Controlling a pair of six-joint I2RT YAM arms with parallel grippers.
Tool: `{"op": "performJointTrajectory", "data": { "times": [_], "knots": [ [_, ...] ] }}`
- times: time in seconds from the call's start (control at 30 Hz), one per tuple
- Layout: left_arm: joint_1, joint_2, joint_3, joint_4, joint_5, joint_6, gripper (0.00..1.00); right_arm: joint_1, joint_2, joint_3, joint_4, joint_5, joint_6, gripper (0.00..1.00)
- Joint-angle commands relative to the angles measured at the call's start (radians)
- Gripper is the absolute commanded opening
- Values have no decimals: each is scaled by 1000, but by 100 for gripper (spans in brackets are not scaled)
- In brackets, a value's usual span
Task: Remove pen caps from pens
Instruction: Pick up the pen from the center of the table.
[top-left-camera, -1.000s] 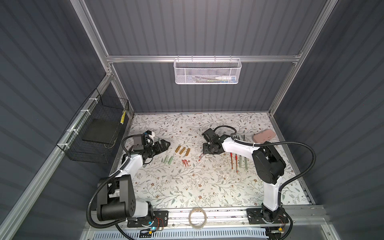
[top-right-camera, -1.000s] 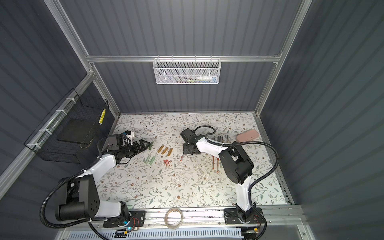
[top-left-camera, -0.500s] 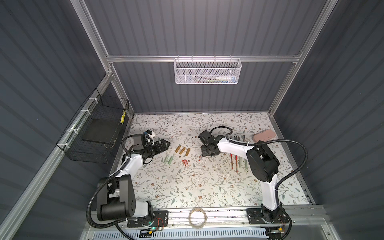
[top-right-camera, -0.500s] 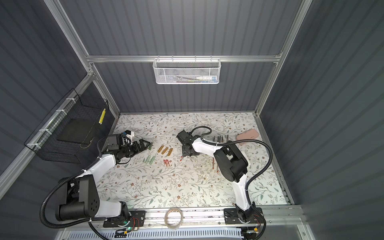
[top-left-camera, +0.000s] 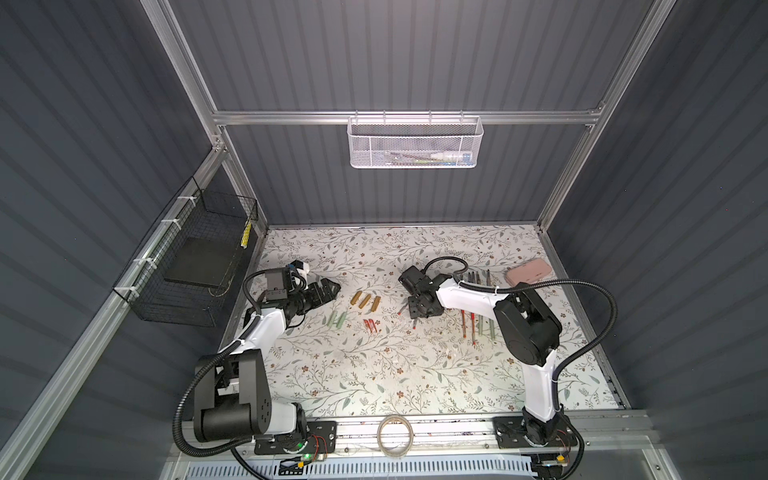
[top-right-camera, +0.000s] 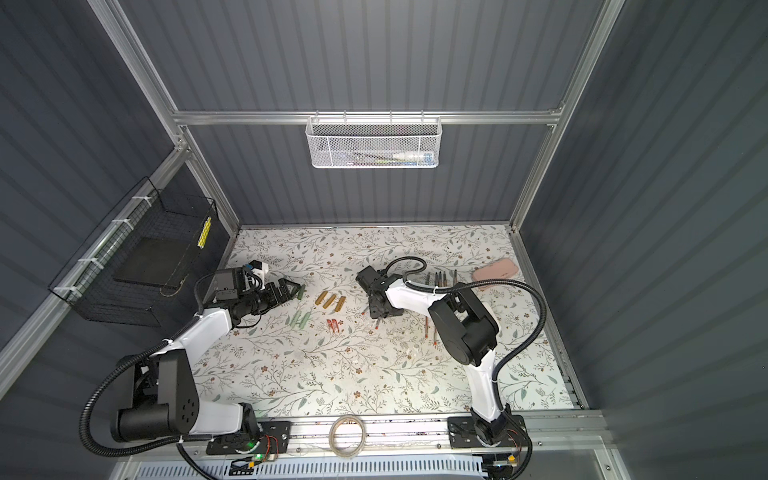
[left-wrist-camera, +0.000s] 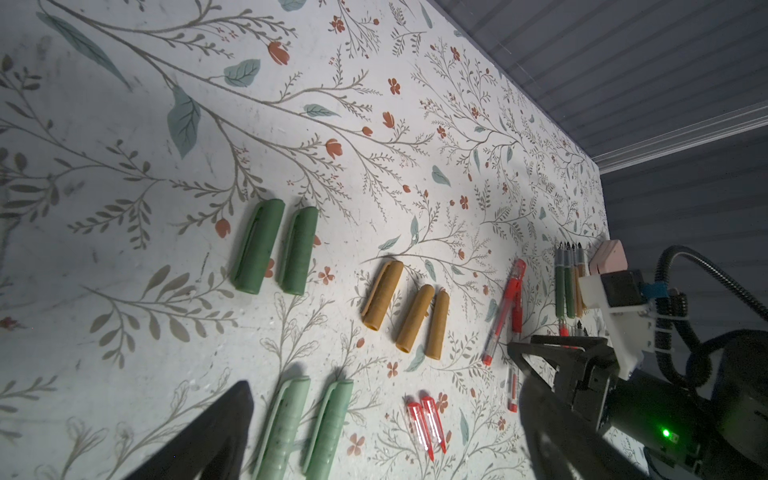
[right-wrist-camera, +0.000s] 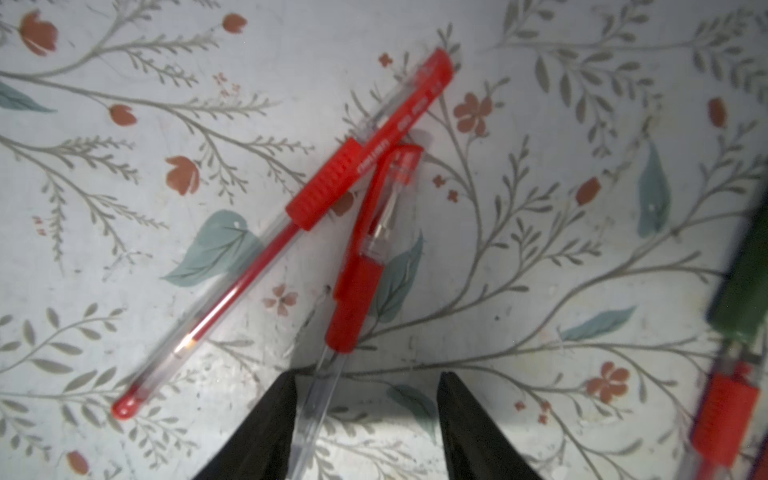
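Observation:
Two clear pens with red trim (right-wrist-camera: 291, 224) lie crossed on the floral mat, both with caps on. My right gripper (right-wrist-camera: 366, 377) stands open low over them; the clear barrel (right-wrist-camera: 316, 415) of one runs between its jaws, close to one finger. In both top views this gripper (top-left-camera: 417, 313) (top-right-camera: 380, 311) is mid-table. Loose pen caps lie in groups to its left: golden-brown (top-left-camera: 365, 301), pale green (top-left-camera: 336, 320), red (top-left-camera: 371, 325), dark green (left-wrist-camera: 272, 247). My left gripper (top-left-camera: 328, 289) (left-wrist-camera: 386, 399) is wide open and holds nothing, beside the caps.
More pens lie in rows under the right arm (top-left-camera: 478, 328) and behind it (top-left-camera: 476, 276). A pink case (top-left-camera: 528, 271) sits at the back right. A black wire basket (top-left-camera: 195, 257) hangs on the left wall and a tape roll (top-left-camera: 395, 434) lies on the front rail.
The right gripper has shifted slightly over the red-trimmed pens and its jaws have narrowed. The left arm has not moved.

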Motion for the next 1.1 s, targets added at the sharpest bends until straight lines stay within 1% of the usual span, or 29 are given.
{"op": "performJointTrajectory", "data": {
  "times": [0.0,0.1,0.17,0.3,0.47,0.67,0.8,0.93,1.07],
  "knots": [
    [8,-11,29,-16,6,12,100,1,-27,-55,-27,18,13,52],
    [8,-8,27,-8,4,10,100,-13,-41,-84,-8,-5,18,47],
    [8,-9,34,-17,6,11,100,-17,-51,-90,-17,-6,17,41],
    [8,-11,28,-10,5,12,100,-31,-76,-123,9,-10,14,24],
    [8,-15,35,-23,3,16,100,-55,-97,-161,30,-31,15,13],
    [11,-15,45,-30,9,16,100,-72,-142,-215,46,-33,13,5],
    [11,-9,50,-15,65,20,99,-78,-189,-257,76,-28,9,3],
    [-1,20,131,-68,148,20,97,-79,-286,-313,124,-41,-12,2],
    [-59,68,249,-122,177,45,96,-79,-400,-363,192,-61,-37,0]
  ]
}}
